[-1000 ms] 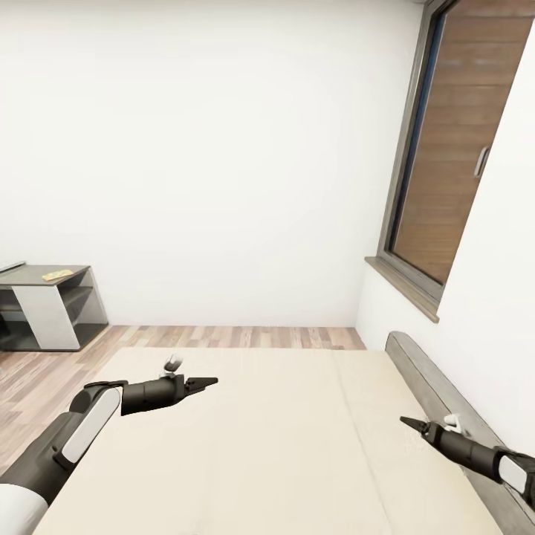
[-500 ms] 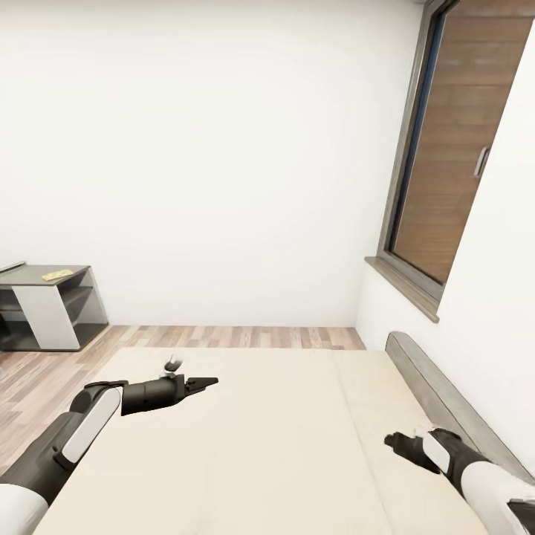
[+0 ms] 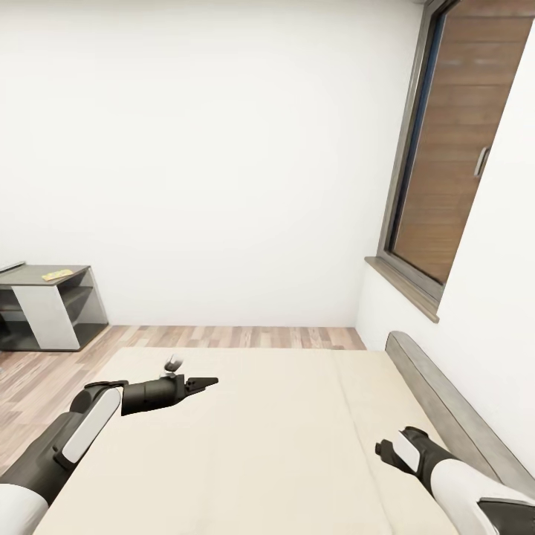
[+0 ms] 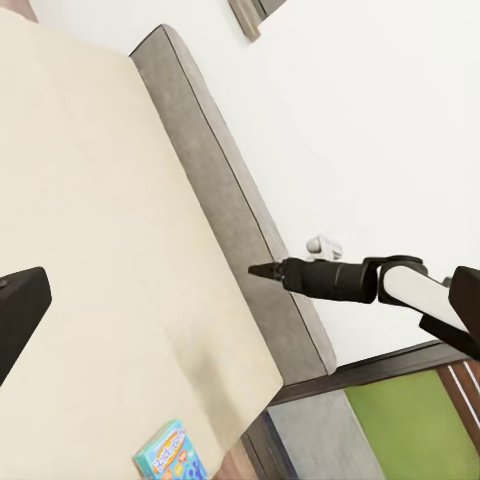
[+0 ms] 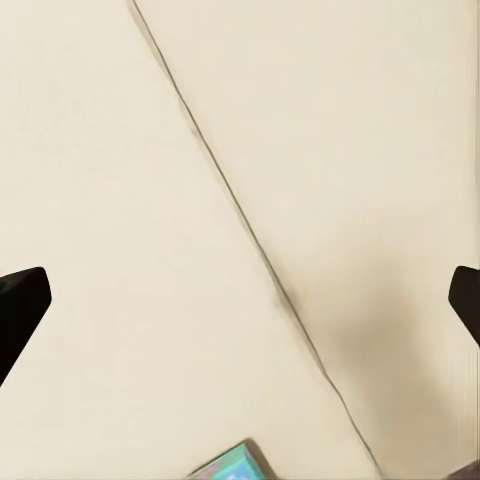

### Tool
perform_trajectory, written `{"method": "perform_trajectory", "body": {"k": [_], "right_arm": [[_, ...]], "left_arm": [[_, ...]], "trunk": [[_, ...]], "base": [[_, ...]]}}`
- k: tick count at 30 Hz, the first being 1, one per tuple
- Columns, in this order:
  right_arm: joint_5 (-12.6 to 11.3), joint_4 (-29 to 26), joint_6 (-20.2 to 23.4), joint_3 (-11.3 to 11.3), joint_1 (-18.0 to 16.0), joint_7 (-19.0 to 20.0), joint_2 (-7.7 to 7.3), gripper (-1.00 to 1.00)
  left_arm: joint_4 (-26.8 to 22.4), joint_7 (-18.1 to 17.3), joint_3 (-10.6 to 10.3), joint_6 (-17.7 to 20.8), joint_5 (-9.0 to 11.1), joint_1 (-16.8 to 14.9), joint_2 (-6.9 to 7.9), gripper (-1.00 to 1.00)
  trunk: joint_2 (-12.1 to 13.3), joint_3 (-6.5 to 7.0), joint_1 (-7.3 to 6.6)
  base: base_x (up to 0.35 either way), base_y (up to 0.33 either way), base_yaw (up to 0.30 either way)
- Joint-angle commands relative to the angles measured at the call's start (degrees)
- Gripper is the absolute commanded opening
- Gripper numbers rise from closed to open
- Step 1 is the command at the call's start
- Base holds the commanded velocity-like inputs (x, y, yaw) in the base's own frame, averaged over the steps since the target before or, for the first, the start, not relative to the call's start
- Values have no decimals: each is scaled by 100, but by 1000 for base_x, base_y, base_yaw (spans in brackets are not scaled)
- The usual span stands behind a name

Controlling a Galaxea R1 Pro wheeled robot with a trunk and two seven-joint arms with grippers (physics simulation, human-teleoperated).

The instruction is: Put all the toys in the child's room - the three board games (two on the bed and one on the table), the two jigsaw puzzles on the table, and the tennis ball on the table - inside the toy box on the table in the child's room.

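A small blue board game (image 4: 172, 455) lies flat near a corner of the beige bed (image 3: 282, 416); a corner of a colourful box (image 5: 228, 466) also shows on the mattress. My left gripper (image 3: 210, 382) hovers over the bed's left half, a dark finger (image 4: 18, 315) at each side edge of the picture, nothing held. My right gripper (image 3: 385, 450) hangs over the bed's right side near the grey headboard (image 3: 438, 394). Its fingertips (image 5: 20, 300) stand far apart over the mattress seam, empty. The table (image 3: 44, 301) stands far left. The toy box and tennis ball are out of view.
A small flat yellowish item (image 3: 57, 275) lies on the table top, too small to identify. Wood floor (image 3: 223, 336) runs between bed and white wall. A window with a brown panel (image 3: 453, 171) and a sill fills the right wall.
My right arm has moved further in over the bed and swung its gripper from pointing across the bed to pointing down at the mattress. The left arm has not moved.
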Motion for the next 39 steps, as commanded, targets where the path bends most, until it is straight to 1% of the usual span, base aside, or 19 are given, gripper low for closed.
{"method": "perform_trajectory", "body": {"k": [1,6,10,11,13,15,16,17,19,20,21,22,23,24,26,31,34,39], "right_arm": [[-15,-9,29,5,3,-29,2,100],[-8,1,12,81,130,-38,-45,100],[-6,-22,-27,104,354,89,-124,100],[-6,-35,-85,111,437,217,-178,100],[-6,-43,-175,117,510,392,-231,100],[26,-46,-441,148,645,829,-309,100],[52,-47,-511,166,681,943,-322,100],[126,-44,-635,212,754,1160,-341,100],[234,-39,-728,255,821,1350,-353,100],[363,-35,-794,285,880,1497,-363,100],[433,-32,-827,297,904,1551,-367,100],[582,-27,-919,314,944,1630,-369,100],[656,-24,-981,320,963,1659,-369,100],[797,-15,-1126,328,993,1703,-365,100],[972,-6,-1321,336,1018,1745,-351,100],[1150,2,-1488,349,1038,1783,-336,100],[1190,3,-1519,355,1044,1812,-337,100],[1232,4,-1554,374,1056,1969,-299,100]], "left_arm": [[1,0,-8,29,24,-3,4,100],[1,0,-5,27,24,-3,10,100],[1,0,-7,28,24,-3,10,100],[1,0,-7,27,24,-3,11,100],[1,0,-7,28,24,-3,12,100],[1,-5,-8,29,24,-3,12,100],[1,-6,-8,30,24,-3,12,100],[1,-7,-8,30,24,-3,12,100],[1,-8,-8,29,24,-3,13,100],[1,-8,-8,29,24,-3,13,100],[1,-8,-8,30,24,-3,13,100],[1,-8,-8,31,24,-3,13,100],[1,-9,-8,32,24,-3,13,100],[1,-9,-6,32,24,-3,13,100],[1,-9,-7,32,24,-3,13,100],[1,-24,-2,28,24,-3,17,100],[1,-30,0,29,24,-3,19,100],[1,-34,1,30,24,-3,21,100]], "trunk": [[-4,-3,2],[-4,-3,2],[-4,-3,2],[-4,-3,2],[-4,-3,2],[-4,-3,2],[-4,-3,2],[-4,-3,2],[-4,-3,2],[-4,-3,2],[-4,-3,2],[-4,-3,2],[-4,-3,2],[-4,-3,2],[-4,-3,2],[-4,-3,2],[-4,-3,2],[-4,-3,2]], "base": [[0,0,0],[0,0,0],[0,0,0],[0,0,0],[0,0,0],[0,0,0],[0,0,0],[0,0,0],[0,0,0],[0,0,0],[0,0,0],[0,0,0],[0,0,0],[0,0,0],[0,0,0],[0,0,0],[0,0,0],[0,0,0]]}}
